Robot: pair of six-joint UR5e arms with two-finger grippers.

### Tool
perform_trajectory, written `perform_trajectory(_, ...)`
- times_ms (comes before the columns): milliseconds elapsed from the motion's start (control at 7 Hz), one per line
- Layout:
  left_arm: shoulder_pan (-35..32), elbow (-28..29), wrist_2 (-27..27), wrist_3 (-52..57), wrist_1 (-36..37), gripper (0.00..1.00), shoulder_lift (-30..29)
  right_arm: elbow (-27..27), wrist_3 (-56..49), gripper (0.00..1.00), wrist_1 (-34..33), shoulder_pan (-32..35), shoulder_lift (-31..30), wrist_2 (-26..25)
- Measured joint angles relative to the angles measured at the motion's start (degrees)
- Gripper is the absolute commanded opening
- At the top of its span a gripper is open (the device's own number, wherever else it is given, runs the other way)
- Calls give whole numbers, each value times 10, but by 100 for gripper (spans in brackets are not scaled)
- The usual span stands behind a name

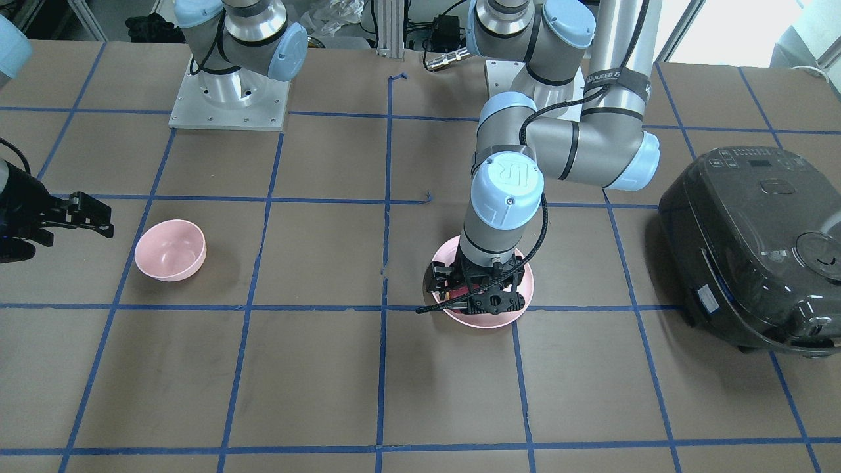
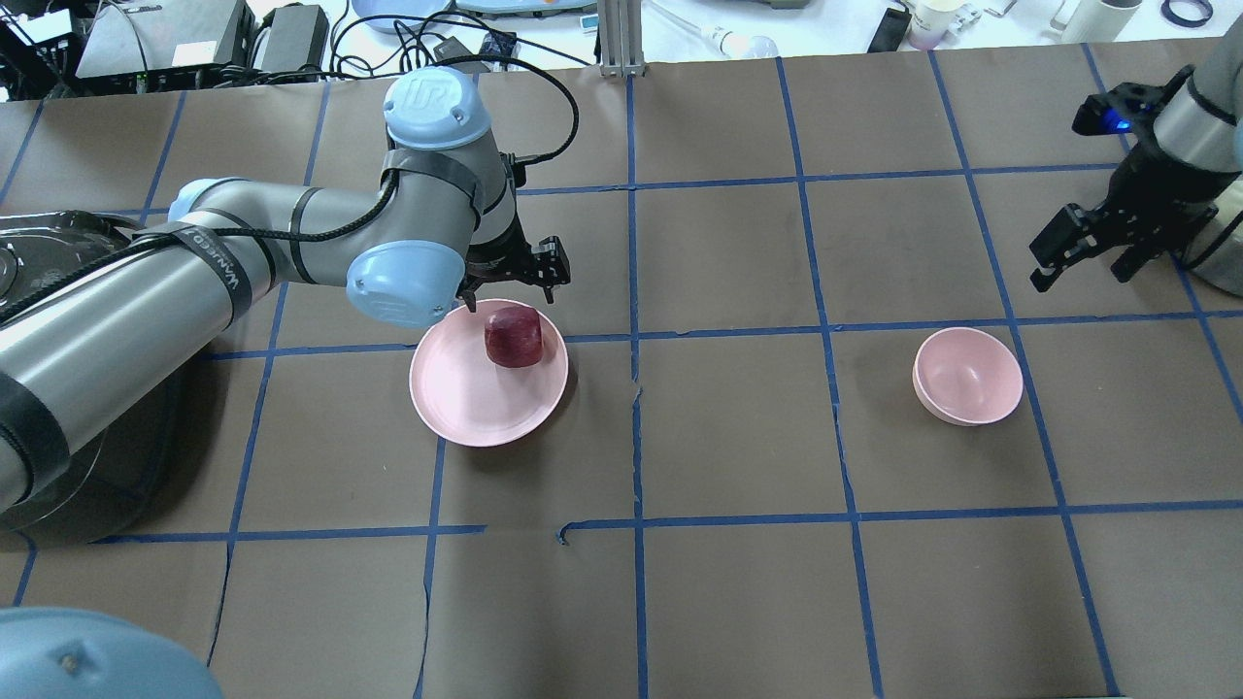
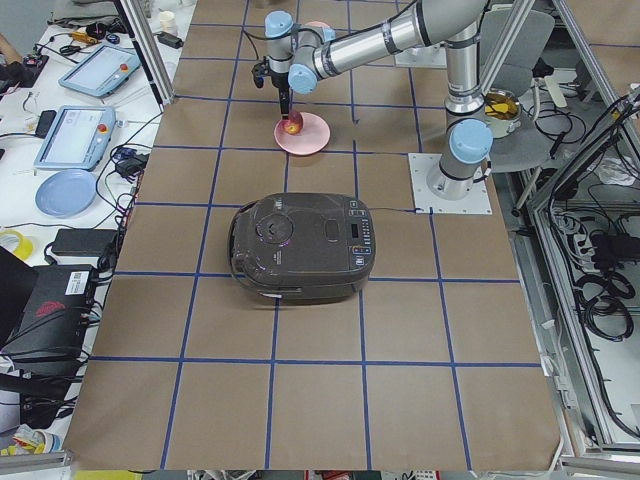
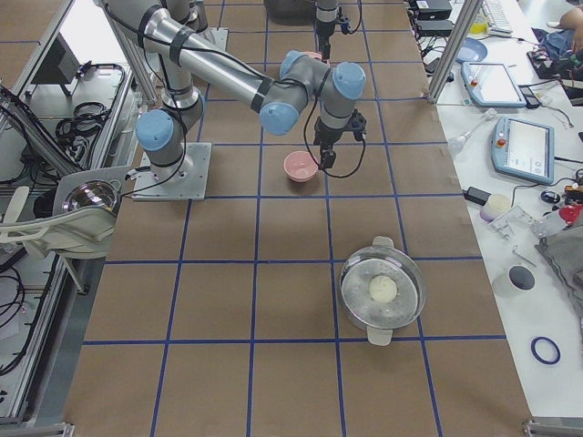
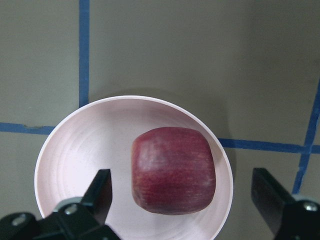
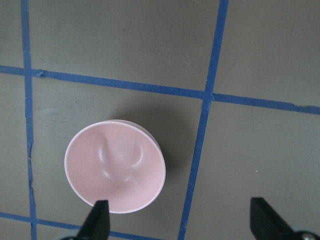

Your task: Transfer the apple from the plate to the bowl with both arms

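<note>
Your brown table (image 2: 738, 437), gridded in blue tape, carries a dark rice cooker (image 1: 755, 243) at the robot's left end. The left arm (image 2: 291, 228) reaches over the wide pink plate (image 2: 466, 398). Its left gripper (image 5: 183, 189) is spread wide just above the apple, not touching it. The right gripper (image 6: 180, 214) hovers, also spread, near the small pink bowl (image 2: 968, 376). The dark red apple (image 2: 513, 337) sits on the plate, toward its far rim.

Left wrist camera looks straight down, close on my plate (image 5: 75, 150); right wrist's, higher, on bowl (image 6: 135, 185). Overhead shares both.
</note>
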Motion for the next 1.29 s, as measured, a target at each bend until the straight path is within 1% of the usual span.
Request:
perform_trajectory(286, 0, -4, 1, -1, 10, 100, -17, 72, -9, 100, -84, -6, 16, 2)
perform_trajectory(429, 0, -8, 3, 0, 10, 100, -22, 93, -10, 96, -118, -6, 31, 2)
perform_trajectory(571, 0, -13, 3, 1, 11, 95, -25, 105, -10, 80, -138, -7, 44, 2)
perform_trajectory(714, 0, -16, 3, 1, 11, 90, -27, 110, -8, 42, -150, -7, 51, 2)
perform_trajectory(857, 0, -18, 3, 1, 11, 85, -28, 112, -7, 17, -156, -7, 55, 2)
perform_trajectory(1000, 0, -19, 1, 3, 11, 67, -29, 113, -6, 0, -157, -7, 60, 2)
perform_trajectory(1143, 0, -18, 0, 6, 11, 46, -29, 113, -6, 0, -156, -7, 63, 1)
perform_trajectory(1286, 0, -17, 2, 9, 11, 35, -27, 113, -5, 0, -153, -6, 64, 1)
